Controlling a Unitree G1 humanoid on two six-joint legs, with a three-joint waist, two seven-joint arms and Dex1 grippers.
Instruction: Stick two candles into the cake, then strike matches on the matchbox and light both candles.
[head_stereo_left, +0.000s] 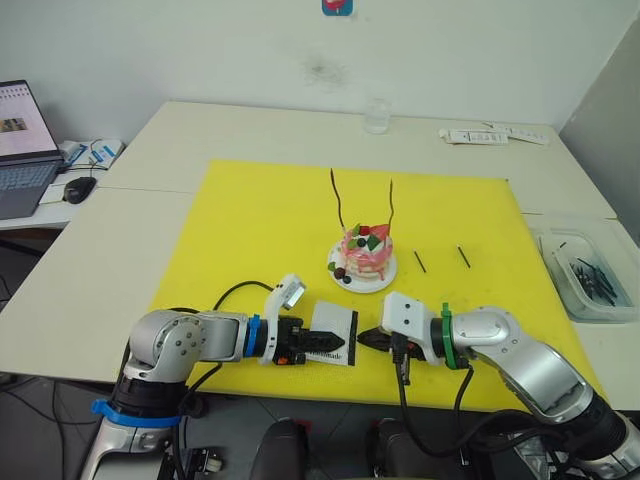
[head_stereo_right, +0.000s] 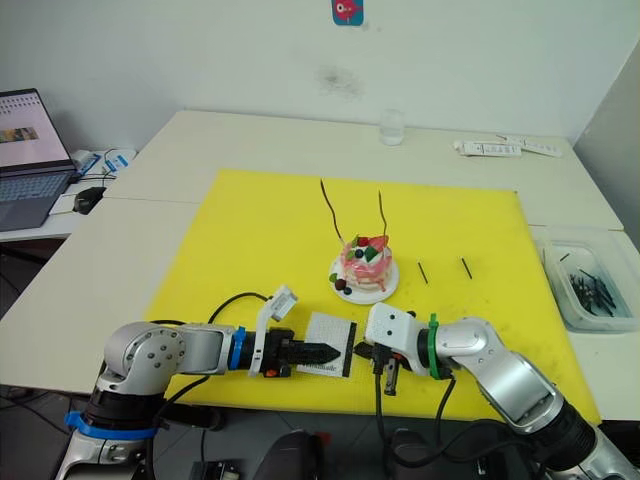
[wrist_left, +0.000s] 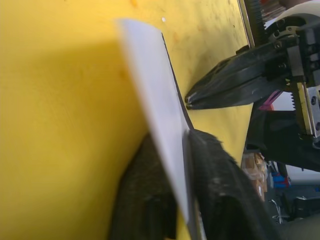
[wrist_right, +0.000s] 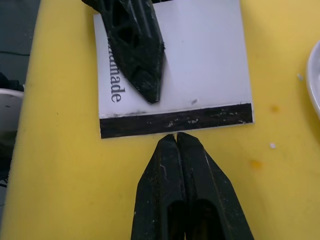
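Observation:
The pink cake (head_stereo_left: 363, 256) sits on its white plate mid-mat, with two thin wavy candles (head_stereo_left: 337, 200) (head_stereo_left: 391, 205) standing upright in it. Near the mat's front edge lies the white matchbox (wrist_right: 200, 60). My left gripper (head_stereo_left: 338, 342) is shut on it, one finger (wrist_right: 135, 45) across its top. My right gripper (wrist_right: 172, 137) is shut, its tips touching the box's black strip (wrist_right: 200, 120). I cannot tell whether anything thin is pinched between them. Two matches (head_stereo_left: 420, 262) (head_stereo_left: 464, 256) lie on the mat to the right of the cake.
A yellow mat (head_stereo_left: 250, 230) covers the table's middle. A clear bin (head_stereo_left: 585, 275) of dark sticks stands at the right edge. At the back are a glass (head_stereo_left: 376, 116) and white strips (head_stereo_left: 480, 135). A laptop (head_stereo_left: 20, 140) and mouse (head_stereo_left: 80, 188) are far left.

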